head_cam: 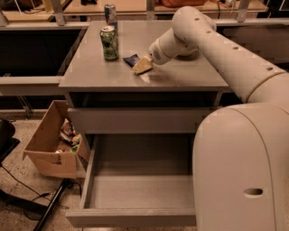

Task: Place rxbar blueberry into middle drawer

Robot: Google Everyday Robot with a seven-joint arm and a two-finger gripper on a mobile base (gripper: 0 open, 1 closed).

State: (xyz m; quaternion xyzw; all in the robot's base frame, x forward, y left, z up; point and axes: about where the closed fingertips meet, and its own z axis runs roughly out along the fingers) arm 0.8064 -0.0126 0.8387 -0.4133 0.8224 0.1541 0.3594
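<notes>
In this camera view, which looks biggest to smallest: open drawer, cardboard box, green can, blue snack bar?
1. open drawer, largest, also nearest
2. cardboard box
3. green can
4. blue snack bar, smallest; the gripper sits right beside it on the cabinet top

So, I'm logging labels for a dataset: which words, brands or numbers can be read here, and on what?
No text can be read.
rxbar blueberry: wrapper too blurred to read.
green can: label too blurred.
blue and silver can behind it: too blurred.
cardboard box: nothing legible.
gripper, on the cabinet top beside the bar: no marking visible.
</notes>
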